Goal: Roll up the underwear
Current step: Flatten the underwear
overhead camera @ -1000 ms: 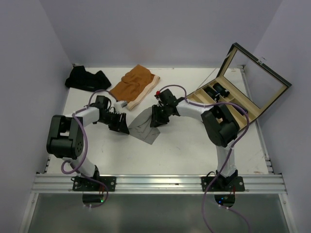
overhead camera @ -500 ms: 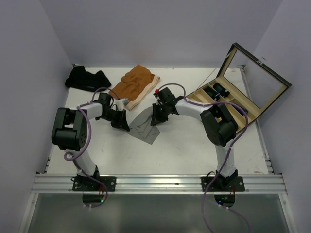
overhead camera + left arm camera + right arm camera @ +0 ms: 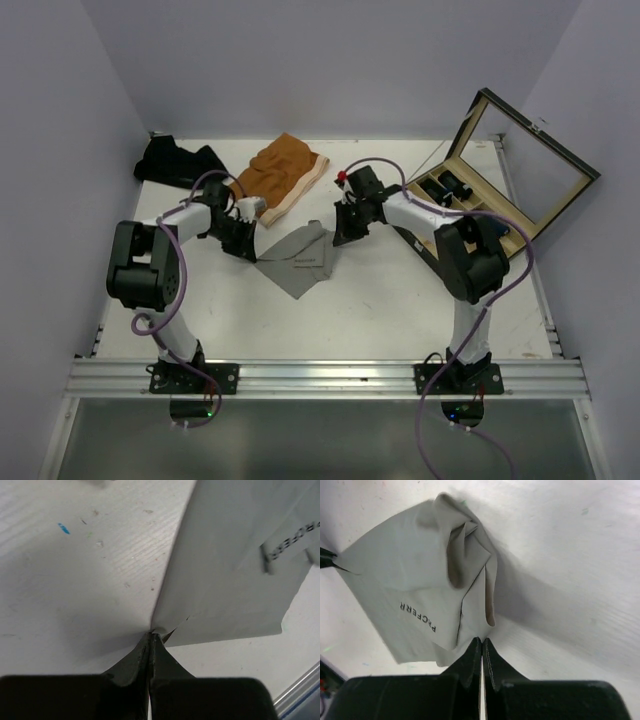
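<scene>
A light grey underwear [image 3: 296, 263] lies stretched between my two grippers on the white table [image 3: 400, 300]. My left gripper [image 3: 250, 250] is shut on its left corner; the left wrist view shows the closed jaws [image 3: 151, 634] pinching the grey cloth [image 3: 235, 565]. The right gripper [image 3: 338, 237] is shut on the opposite top corner, where the right wrist view shows the jaws [image 3: 481, 641] closed on the edge of the cloth [image 3: 410, 575] beside printed lettering. A rust-orange underwear [image 3: 278, 176] lies behind, and a black one [image 3: 180, 163] sits at the back left.
A wooden compartment box [image 3: 455, 200] with its glass lid [image 3: 530, 165] raised stands at the right, holding dark rolled items. Walls close in on the left, back and right. An aluminium rail [image 3: 320, 378] runs along the near edge.
Both grippers have shut on the grey underwear and drawn apart, the right one moving right and back. The crumpled cloth is now pulled out flatter and wider.
</scene>
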Action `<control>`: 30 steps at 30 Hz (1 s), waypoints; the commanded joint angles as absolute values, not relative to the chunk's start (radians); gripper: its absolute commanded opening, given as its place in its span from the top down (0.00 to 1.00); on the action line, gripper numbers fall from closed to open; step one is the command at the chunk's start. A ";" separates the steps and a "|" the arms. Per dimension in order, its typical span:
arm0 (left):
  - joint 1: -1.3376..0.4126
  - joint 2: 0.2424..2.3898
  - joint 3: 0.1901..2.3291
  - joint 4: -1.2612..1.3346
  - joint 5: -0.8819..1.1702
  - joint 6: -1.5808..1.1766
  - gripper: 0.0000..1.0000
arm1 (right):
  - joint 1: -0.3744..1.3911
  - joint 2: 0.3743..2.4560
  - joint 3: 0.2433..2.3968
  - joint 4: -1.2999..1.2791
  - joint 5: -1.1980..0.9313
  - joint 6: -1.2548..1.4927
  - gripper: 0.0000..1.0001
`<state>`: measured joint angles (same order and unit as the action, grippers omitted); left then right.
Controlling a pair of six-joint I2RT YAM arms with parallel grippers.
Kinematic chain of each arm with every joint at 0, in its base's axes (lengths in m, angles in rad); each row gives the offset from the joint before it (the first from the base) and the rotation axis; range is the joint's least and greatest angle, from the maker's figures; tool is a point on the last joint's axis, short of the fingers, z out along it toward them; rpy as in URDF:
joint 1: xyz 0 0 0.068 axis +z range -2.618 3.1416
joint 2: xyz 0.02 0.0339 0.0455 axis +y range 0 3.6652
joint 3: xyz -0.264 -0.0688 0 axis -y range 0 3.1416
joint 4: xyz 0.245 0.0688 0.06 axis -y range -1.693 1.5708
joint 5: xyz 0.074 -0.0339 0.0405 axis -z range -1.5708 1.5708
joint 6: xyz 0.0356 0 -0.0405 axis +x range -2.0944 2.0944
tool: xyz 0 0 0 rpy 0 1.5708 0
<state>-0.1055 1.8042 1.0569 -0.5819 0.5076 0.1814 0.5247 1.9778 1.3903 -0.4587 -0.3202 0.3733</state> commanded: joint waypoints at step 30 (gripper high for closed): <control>-0.310 1.562 1.174 -0.606 0.403 0.542 0.64 | 0.486 1.847 1.499 -0.770 -0.231 -0.066 0.74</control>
